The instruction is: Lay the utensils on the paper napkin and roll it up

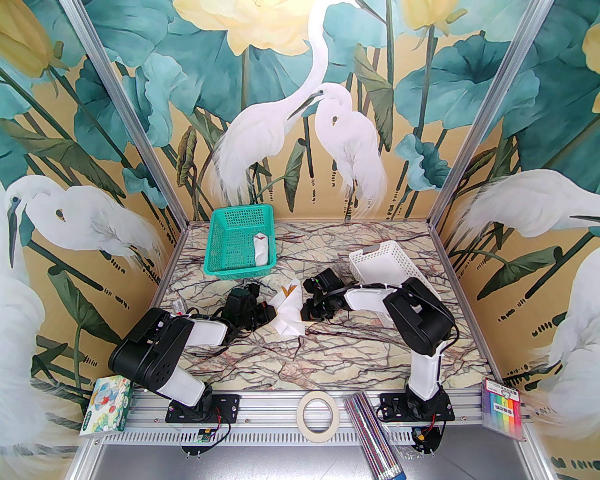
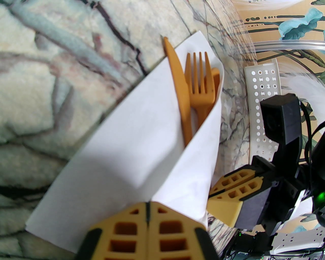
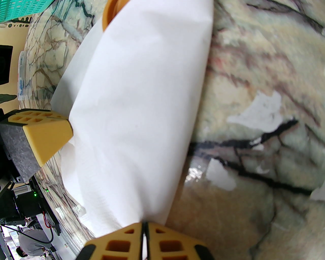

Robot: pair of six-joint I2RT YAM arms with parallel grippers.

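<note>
The paper napkin [image 1: 288, 311] lies mid-table, folded into a loose cone over the utensils. In the left wrist view the orange-brown knife [image 2: 179, 83] and fork [image 2: 200, 83] stick out of the napkin's [image 2: 132, 157] open end, with the spoon [image 2: 216, 76] mostly hidden behind the fork. My left gripper [image 2: 147, 213] is shut on the napkin's left side. At the napkin's right flap my right gripper [image 2: 228, 190] is also shut. The right wrist view shows that gripper [image 3: 144, 228] pinching the napkin [image 3: 137, 106], with an orange utensil tip [image 3: 111, 12] showing at the top. From above, the left gripper [image 1: 272, 313] and right gripper [image 1: 303, 313] flank the napkin.
A green basket [image 1: 220, 243] at the back left holds another white rolled bundle [image 1: 260, 248]. A white perforated basket [image 1: 384, 262] stands behind the right arm. A tape roll [image 1: 318, 415], a pencil bundle [image 1: 370, 431] and two boxes lie along the front rail.
</note>
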